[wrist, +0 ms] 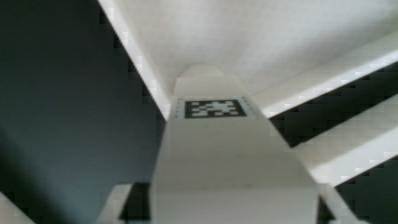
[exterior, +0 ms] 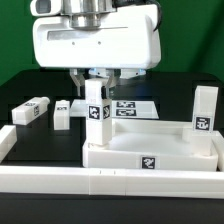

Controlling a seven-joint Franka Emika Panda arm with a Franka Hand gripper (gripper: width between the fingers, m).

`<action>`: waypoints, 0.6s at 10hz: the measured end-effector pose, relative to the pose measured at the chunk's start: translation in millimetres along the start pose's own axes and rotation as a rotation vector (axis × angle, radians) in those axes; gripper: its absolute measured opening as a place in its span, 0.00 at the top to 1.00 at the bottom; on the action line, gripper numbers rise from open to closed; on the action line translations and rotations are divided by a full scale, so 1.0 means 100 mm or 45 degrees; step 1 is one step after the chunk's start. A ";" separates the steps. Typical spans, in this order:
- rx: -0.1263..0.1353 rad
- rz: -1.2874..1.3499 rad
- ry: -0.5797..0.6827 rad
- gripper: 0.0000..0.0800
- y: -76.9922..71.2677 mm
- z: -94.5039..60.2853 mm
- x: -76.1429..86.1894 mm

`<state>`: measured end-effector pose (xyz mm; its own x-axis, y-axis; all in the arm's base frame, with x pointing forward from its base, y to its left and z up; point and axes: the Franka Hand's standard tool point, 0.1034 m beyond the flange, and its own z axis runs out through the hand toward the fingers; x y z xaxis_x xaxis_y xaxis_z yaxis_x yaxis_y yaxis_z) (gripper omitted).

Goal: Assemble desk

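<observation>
Just behind the border rail (exterior: 60,182) sits the desk tray (exterior: 160,150). At the tray's near corner on the exterior view's left, the tool (exterior: 97,80) clamps an upright leg (exterior: 97,125). I'd hold it plumb, turn it to screw it in, and let go only once it's seated.

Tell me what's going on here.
The gripper is shut on a white leg, holding it upright at the tabletop's corner on the exterior view's left. A second leg stands upright at the tabletop's right end. Two more sit loose on the table to the left: the far-left leg and the leg beside it.
</observation>
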<state>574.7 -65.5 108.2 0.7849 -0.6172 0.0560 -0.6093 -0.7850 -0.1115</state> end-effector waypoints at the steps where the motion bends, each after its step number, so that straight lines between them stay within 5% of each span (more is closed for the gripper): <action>1: 0.000 0.085 -0.003 0.64 0.00 0.00 0.00; 6: 0.006 0.521 -0.003 0.64 -0.03 0.01 0.00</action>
<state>577.2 -63.2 107.3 0.4778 -0.8785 0.0036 -0.8710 -0.4742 -0.1286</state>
